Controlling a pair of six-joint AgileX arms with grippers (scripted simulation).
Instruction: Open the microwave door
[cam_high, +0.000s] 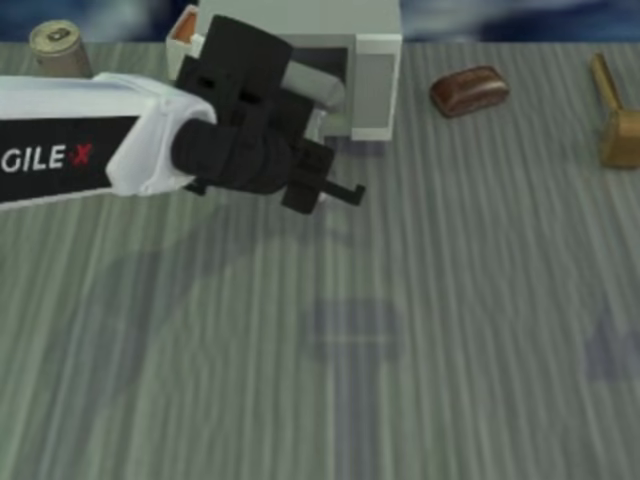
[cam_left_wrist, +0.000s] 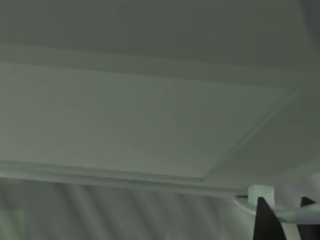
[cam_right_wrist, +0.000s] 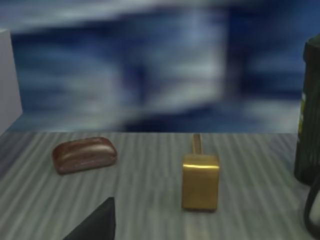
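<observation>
a grey striped table fills the view, with a blurred blue background behind its far edge. the microwave stands at the far edge, a little left of the middle, and its front looks toward the near side of the table. its long axis runs left to right along the far edge. the plain control strip is on its right part. the microwave door is mostly covered by the left arm in the top view; in the left wrist view it fills almost the whole picture as a pale framed panel, very close to the camera.

the left gripper is right in front of the door, near the handle side. in the left wrist view its dark fingertips stand on both sides of a pale thin part, which i think is the handle, so the fingers look a little spread around it, but i cannot tell if they pinch it already.

the right arm is parked out of the top view on the right; its camera shows a brown bread loaf and a brass hammer.

i judge the step is the grasp of the handle, and the door looks not yet swung wide. the next move needs a firm hold and then a pull in an arc around the hinge, which is probably on the left side.
</observation>
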